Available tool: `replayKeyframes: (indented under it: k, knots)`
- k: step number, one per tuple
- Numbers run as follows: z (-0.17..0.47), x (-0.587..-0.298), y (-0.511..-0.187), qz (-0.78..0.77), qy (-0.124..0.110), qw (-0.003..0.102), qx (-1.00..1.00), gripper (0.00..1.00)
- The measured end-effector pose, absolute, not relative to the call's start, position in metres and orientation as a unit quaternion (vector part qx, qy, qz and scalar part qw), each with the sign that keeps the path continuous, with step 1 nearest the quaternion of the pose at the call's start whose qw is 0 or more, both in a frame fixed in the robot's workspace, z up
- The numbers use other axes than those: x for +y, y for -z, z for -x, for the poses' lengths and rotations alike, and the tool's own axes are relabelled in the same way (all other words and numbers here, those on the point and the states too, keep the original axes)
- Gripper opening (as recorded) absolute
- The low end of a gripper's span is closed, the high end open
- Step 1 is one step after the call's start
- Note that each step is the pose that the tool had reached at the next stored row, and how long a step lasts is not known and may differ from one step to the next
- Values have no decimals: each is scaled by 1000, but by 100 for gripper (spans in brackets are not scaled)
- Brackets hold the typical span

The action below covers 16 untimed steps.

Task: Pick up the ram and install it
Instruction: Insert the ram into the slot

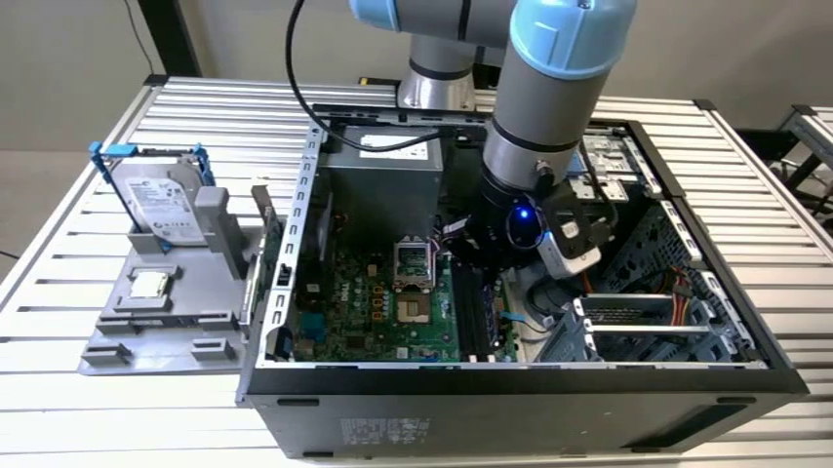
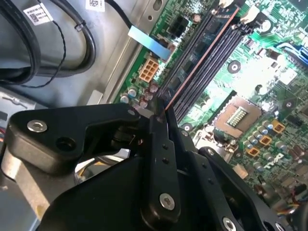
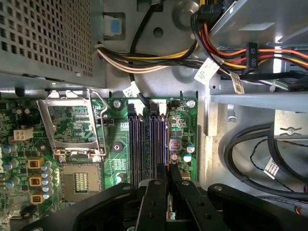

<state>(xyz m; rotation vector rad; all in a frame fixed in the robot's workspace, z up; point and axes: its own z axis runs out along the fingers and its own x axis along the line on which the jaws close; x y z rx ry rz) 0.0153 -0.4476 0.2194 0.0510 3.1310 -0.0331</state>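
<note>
Arm (image 1: 547,107) reaching down into open PC case (image 1: 521,380), gripper (image 2: 159,115) low over motherboard (image 3: 115,130) RAM slots (image 3: 147,144). Jaws clamped on ram (image 2: 202,57), thin stick seen edge-on, reddish top edge, lying along black slots.

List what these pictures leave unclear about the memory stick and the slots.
1. Second wrist view: the memory stick shows edge-on in the gripper, so whether it sits in one of the slots cannot be told.
2. First wrist view: the fingers hide the near ends of the slots.
3. Exterior view: the arm covers the gripper and part of the slots.
</note>
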Motion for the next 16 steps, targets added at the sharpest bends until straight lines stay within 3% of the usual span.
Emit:
replayKeyframes:
  k: [16]
  knots:
    - [-18,-448,-222,-11,10,1,1000,0]
